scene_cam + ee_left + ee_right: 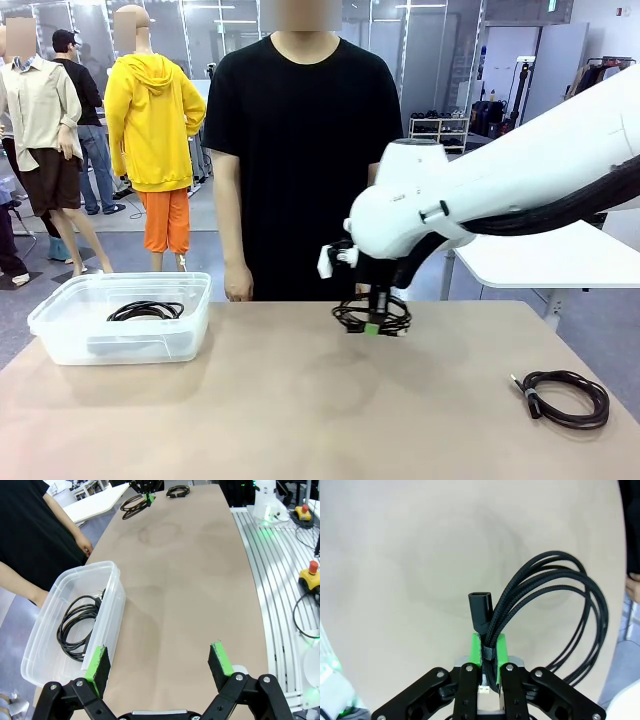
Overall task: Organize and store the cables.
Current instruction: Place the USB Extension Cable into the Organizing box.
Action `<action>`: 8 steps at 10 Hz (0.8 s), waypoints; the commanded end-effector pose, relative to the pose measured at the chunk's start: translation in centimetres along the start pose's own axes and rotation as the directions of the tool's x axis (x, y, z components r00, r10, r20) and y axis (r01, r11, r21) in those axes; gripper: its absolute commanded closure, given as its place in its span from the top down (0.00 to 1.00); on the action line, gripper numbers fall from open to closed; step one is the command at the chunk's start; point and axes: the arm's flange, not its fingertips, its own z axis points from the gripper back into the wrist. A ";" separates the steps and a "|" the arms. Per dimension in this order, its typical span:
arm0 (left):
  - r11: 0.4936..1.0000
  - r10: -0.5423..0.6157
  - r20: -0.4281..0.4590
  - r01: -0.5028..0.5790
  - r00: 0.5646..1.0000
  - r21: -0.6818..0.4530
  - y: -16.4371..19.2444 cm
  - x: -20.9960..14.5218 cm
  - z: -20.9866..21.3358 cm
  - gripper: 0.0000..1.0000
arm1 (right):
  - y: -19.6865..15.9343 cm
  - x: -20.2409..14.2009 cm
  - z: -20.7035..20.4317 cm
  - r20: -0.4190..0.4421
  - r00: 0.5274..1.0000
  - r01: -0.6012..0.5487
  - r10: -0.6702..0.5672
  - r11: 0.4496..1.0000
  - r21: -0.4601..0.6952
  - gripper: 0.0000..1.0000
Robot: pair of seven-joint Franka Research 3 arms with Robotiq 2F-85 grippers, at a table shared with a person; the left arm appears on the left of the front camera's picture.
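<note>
My right gripper (pixel 373 328) hangs above the far middle of the table, shut on a coiled black cable (pixel 372 316). In the right wrist view that cable (pixel 555 610) is pinched between the green pads of the right gripper (pixel 489 652), its loops hanging to one side and a plug end sticking up. A second coiled cable (pixel 565 396) lies flat near the table's right edge. A third cable (pixel 146 311) rests inside the clear plastic bin (pixel 60 335). My left gripper (pixel 160 662) is open over the table beside the bin (pixel 112 625), nothing between its fingers.
A person in a black T-shirt (pixel 300 140) stands at the far edge, hands down by the table. The tan tabletop (pixel 300 400) is bare between the bin and the right-hand cable. A white side table (pixel 560 260) stands at the right.
</note>
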 end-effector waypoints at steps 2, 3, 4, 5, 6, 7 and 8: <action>1.000 -0.012 0.020 0.011 1.000 0.011 -0.2 0.3 -0.1 1.00 | 2.1 6.0 -2.1 -0.023 0.999 -0.039 0.039 0.999 -0.015 0.00; 1.000 -0.012 0.020 0.011 1.000 0.011 -0.2 0.3 -0.1 1.00 | 3.2 7.8 -3.1 -0.047 0.992 -0.117 0.117 0.993 -0.008 0.00; 1.000 -0.012 0.020 0.011 1.000 0.011 -0.2 0.3 -0.1 1.00 | 3.9 9.2 -3.9 -0.050 0.990 -0.131 0.131 0.991 0.012 0.00; 1.000 -0.012 0.020 0.011 1.000 0.011 -0.2 0.3 -0.1 1.00 | 4.5 10.2 -4.6 -0.040 0.991 -0.124 0.124 0.992 0.021 0.00; 1.000 -0.012 0.020 0.011 1.000 0.011 -0.2 0.3 -0.1 1.00 | 4.9 10.9 -5.2 -0.031 0.990 -0.134 0.135 0.990 0.034 0.00; 1.000 -0.012 0.020 0.011 1.000 0.011 -0.2 0.3 -0.1 1.00 | 5.2 11.1 -5.8 -0.011 0.990 -0.137 0.138 0.989 0.055 0.00; 1.000 -0.012 0.020 0.011 1.000 0.011 -0.2 0.3 -0.1 1.00 | 5.5 11.2 -6.2 0.013 0.991 -0.132 0.131 0.989 0.062 0.00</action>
